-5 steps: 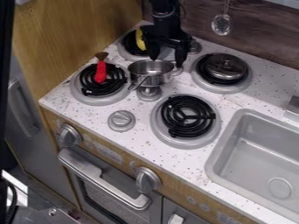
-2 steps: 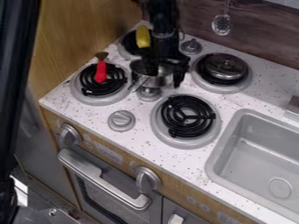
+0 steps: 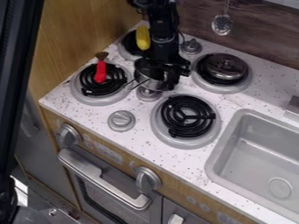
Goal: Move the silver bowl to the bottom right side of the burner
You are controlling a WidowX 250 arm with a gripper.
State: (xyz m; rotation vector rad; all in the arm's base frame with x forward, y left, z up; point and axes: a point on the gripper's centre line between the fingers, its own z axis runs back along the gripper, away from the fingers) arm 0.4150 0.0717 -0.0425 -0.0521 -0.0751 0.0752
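"So, what stood at the left?"

"A white speckled counter (image 3: pixel 189 159) began there. On its leftmost burner (image 3: pixel 88 99) lay a brush with a red handle (image 3: pixel 100 72). To the near right of that was a round grey knob (image 3: pixel 121 120)."

"And beyond them?"

"A yellow toy shaped like corn (image 3: pixel 142 37) was at the far left burner (image 3: pixel 126 51)."

"Where was the silver bowl?"

"The silver bowl (image 3: pixel 151 82) was in the middle, between the four burners. Its thin handle pointed to the near left."

"And the gripper?"

"The black gripper (image 3: pixel 165 72) hung down from the far side, right at the bowl, covering part of it. I could not tell whether it was wide or narrow, or whether it held the bowl."

"What came further right?"

"First a near burner (image 3: pixel 186 116) with a black coil, then a slotted spoon (image 3: pixel 222 24) hanging at the far wall. A round silver lid (image 3: pixel 227 65) sat over the far right burner (image 3: pixel 238 86). Rightmost, on the near side, was a grey sink (image 3: pixel 251 151)."
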